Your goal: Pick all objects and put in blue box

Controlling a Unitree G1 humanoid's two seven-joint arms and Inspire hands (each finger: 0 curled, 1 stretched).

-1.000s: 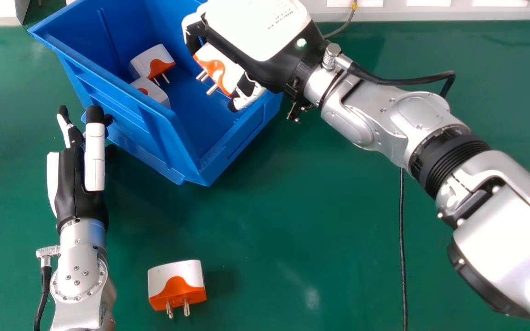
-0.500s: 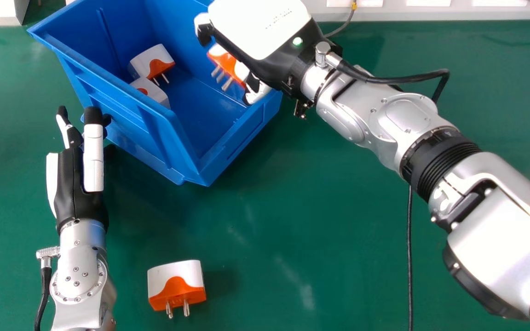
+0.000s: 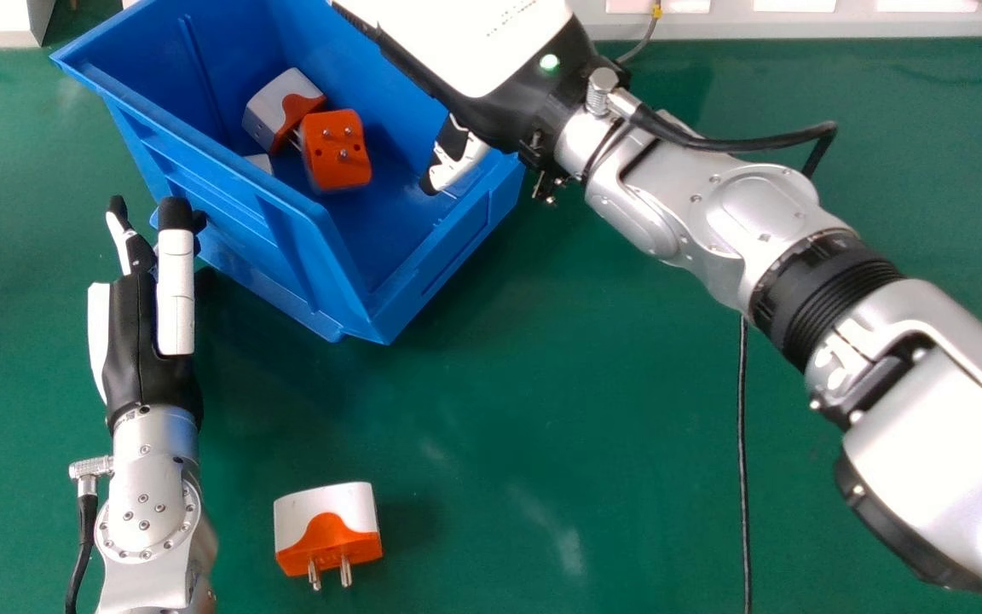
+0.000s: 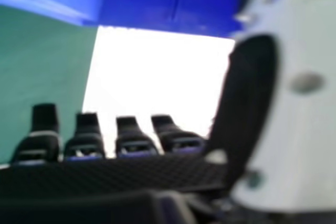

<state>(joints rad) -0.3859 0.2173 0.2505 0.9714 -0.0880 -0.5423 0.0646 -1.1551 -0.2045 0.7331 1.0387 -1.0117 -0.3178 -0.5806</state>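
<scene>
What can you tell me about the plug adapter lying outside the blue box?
The plug adapter has a white housing and an orange pronged end, meeting in a wavy curve; both look like hard plastic, with no damage visible. Two metal prongs show, pointing towards the robot. It lies on the green table, nearer the robot than the box, right of the left forearm. Nothing but the table touches it.

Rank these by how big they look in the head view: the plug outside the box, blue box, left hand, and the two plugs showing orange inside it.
1. Blue box
2. Left hand
3. Plug outside the box
4. Unsure: orange-faced plug and white-and-orange plug look alike in size.
</scene>
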